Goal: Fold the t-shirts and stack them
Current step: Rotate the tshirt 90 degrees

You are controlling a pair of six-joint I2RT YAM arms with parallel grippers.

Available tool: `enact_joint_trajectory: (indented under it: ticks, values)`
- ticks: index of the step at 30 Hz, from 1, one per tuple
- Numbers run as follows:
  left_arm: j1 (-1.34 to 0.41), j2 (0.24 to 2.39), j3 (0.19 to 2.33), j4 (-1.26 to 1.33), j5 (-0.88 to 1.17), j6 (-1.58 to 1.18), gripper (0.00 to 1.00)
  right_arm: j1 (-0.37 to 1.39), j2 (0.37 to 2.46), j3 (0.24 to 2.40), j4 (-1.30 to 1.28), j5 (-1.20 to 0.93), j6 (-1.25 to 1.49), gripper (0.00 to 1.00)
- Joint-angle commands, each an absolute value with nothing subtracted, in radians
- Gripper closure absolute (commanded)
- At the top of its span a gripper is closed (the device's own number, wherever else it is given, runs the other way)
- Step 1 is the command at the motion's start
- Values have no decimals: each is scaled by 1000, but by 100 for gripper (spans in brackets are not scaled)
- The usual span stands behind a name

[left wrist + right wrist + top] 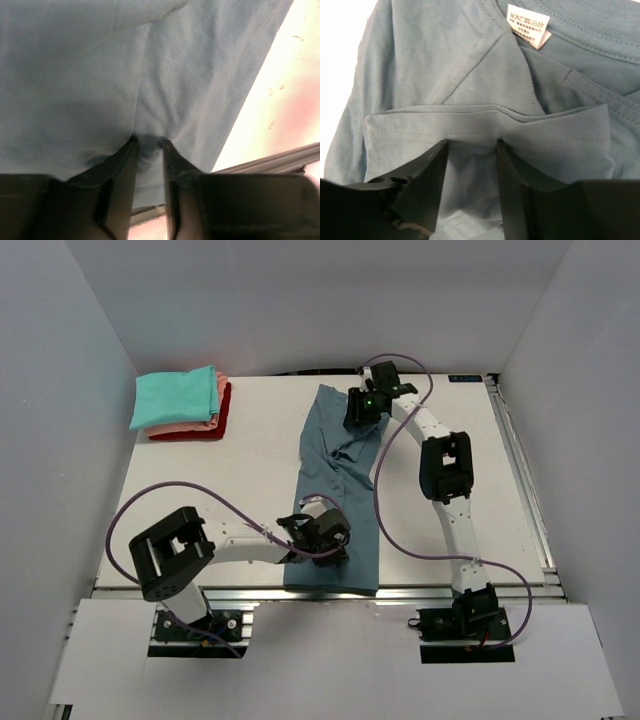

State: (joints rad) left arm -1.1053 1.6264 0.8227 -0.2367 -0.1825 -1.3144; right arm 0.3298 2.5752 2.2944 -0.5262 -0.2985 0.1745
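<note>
The slate-blue t-shirt (340,490) lies as a long strip down the middle of the white table (200,500). My left gripper (318,535) is at its near end, partly open around the cloth (190,75) close to the bottom hem; in the left wrist view the gripper (148,142) has fabric between the fingers. My right gripper (365,410) is at the far end, partly open around a stitched hem (430,127) of the shirt, held over the collar; the gripper (471,142) has cloth bunched between its fingers. The white neck tag (527,25) shows beyond.
A folded stack stands at the far left: a teal tee (175,395) on top, a salmon-pink one (190,426) under it, a red one (200,435) at the bottom. The table's near metal rail (270,162) runs just beside the left gripper. White walls enclose the table.
</note>
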Motion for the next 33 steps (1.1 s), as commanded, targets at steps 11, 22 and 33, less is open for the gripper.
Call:
enact_joint_trajectory:
  ticks: [11, 22, 33]
  values:
    - [-1111, 1480, 1196, -699, -555, -1189, 42, 292, 2242, 2326, -505, -206, 132, 29]
    - [-566, 1639, 1461, -540, -203, -734, 42, 204, 1530, 1467, -454, -136, 198, 33]
    - [-465, 2296, 2121, -565, 155, -557, 45, 319, 1188, 942, -408, -271, 225, 100]
